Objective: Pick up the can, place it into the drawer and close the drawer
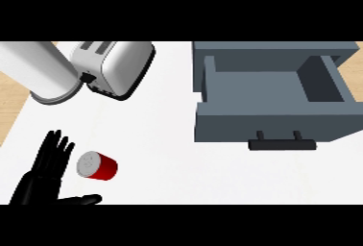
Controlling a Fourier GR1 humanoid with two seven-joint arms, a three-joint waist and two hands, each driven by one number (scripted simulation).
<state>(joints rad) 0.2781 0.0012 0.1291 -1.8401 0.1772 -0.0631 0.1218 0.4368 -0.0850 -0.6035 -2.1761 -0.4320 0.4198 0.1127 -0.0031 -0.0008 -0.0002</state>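
Left hand at lower left of the counter, fingers straight & spread, thumb out to the side, holding nothing. Right hand not in view. Red can stands upright just beside those fingers, silver top facing up, in the gap btwn fingers & thumb; can't tell if it's touching. Grey drawer sits well apart at upper right, pulled open, dark handle on its front. Toaster at top left, tilted, w/ a white cylinder right next to it.
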